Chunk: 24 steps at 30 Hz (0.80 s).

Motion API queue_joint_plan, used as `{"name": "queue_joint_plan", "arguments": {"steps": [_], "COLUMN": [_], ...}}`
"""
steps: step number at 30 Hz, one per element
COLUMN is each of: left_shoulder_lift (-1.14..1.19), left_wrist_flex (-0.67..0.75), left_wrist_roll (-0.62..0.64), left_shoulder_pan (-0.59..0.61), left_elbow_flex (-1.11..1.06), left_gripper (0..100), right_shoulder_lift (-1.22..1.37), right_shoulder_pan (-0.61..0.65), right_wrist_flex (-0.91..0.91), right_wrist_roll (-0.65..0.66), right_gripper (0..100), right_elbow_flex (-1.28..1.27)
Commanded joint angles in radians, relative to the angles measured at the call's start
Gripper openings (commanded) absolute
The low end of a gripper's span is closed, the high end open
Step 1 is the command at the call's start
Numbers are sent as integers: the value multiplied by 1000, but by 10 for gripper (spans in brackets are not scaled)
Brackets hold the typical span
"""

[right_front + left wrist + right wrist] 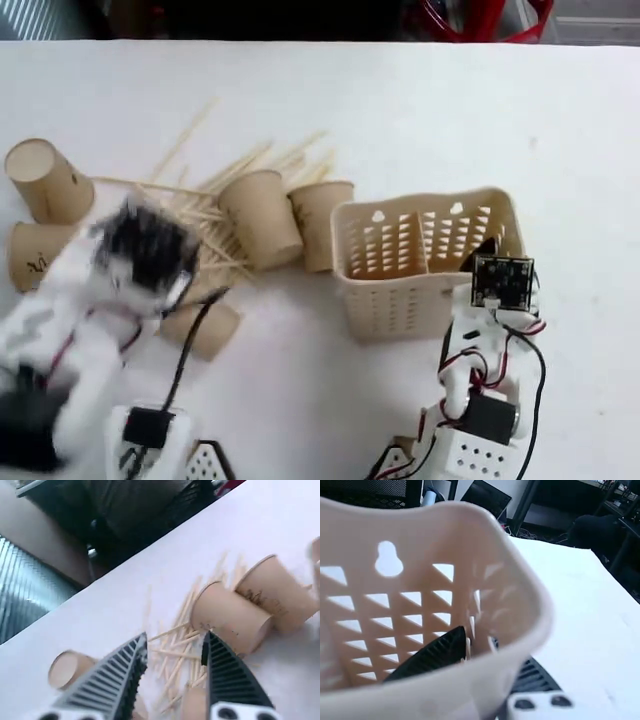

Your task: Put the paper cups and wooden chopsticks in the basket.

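The paper cups lie tipped among scattered wooden chopsticks, left of the basket on the counter. They look light and crushable, likely best pinched at a rim. The left claw hangs wide open and empty above them. The right claw clamps the basket's near wall.

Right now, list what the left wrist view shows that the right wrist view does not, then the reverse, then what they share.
Left wrist view adds: the open left end effector over paper cups that lie among scattered wooden chopsticks.
Right wrist view adds: the basket seen up close, its latticed wall between the fingers of the right end effector, which grips the rim with one finger inside.
Both share: the white table.
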<state>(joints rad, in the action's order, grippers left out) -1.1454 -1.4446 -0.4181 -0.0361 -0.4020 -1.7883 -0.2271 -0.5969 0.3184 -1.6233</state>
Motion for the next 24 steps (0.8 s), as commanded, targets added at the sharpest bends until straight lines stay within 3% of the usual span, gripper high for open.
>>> {"name": "queue_joint_plan", "arguments": {"steps": [1,5,9,16,24], "left_shoulder_lift": [487,792,1030,1218,1260], "left_wrist_flex": [-143,-279,-333,-336,-325], "left_wrist_roll": [196,325,410,422,414], "left_shoulder_pan": [-234,-397,-437,-475,-437], "left_elbow_flex": [597,924,1088,1091,945], "left_gripper": [195,196,226,228,221], "right_shoulder_lift": [-1,-1,-1,-1,-1], "right_shoulder_pan": [41,41,41,42,41], "right_wrist_flex": [39,51,51,48,45], "right_wrist_roll": [5,5,3,2,5], "right_gripper": [58,58,58,58,58], "right_elbow_flex": [-8,-11,-12,-12,-12]}}
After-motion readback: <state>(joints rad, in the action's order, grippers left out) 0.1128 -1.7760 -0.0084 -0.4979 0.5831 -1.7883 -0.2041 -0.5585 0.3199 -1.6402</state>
